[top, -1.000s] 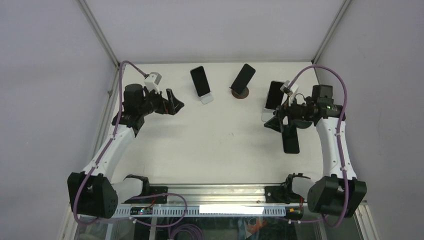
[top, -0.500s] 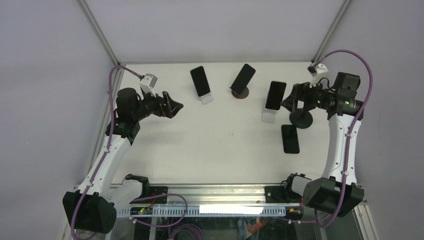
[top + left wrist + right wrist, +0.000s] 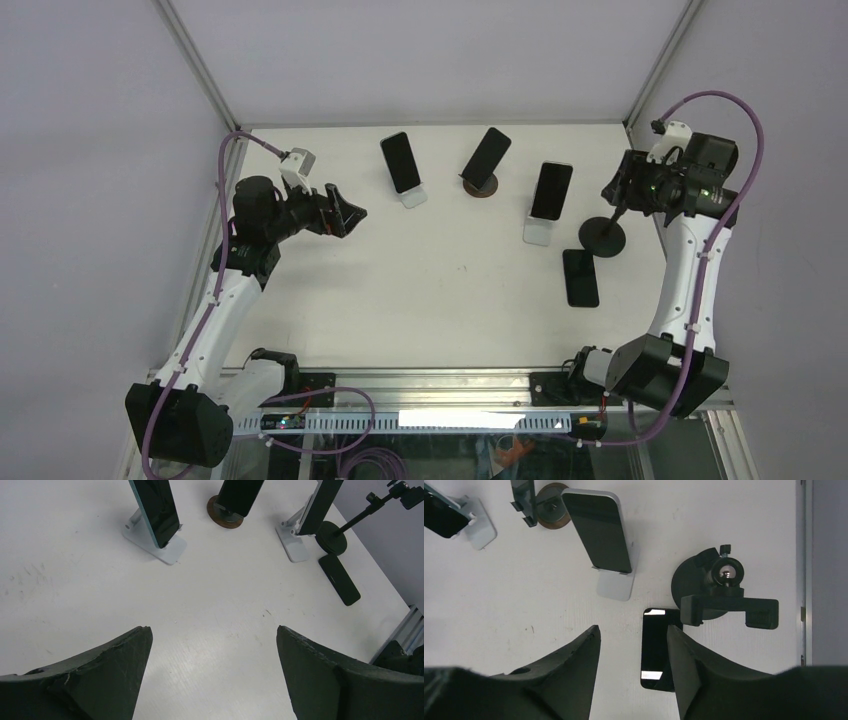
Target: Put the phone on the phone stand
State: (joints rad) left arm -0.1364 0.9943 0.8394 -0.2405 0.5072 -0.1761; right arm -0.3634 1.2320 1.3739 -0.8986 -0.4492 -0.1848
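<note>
A: Where are the left fingers (image 3: 100,680)?
B: They are spread apart and hold nothing, over the left of the tabletop (image 3: 440,290), well apart from the phone (image 3: 580,278).
A: And the phone?
B: It lies flat on the right side, its long axis from near to far, just beside the empty black stand (image 3: 604,237).
A: Which arm is nearer?
B: The right one. The right fingers (image 3: 574,675) are also apart, above the stand; the phone lies below them, toward the near side.

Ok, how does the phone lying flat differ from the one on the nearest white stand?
The flat phone lies on the table, unsupported; the propped phone leans on its white stand. The flat phone has a black edge, the propped phone a silvery one. Both faces are dark.
</note>
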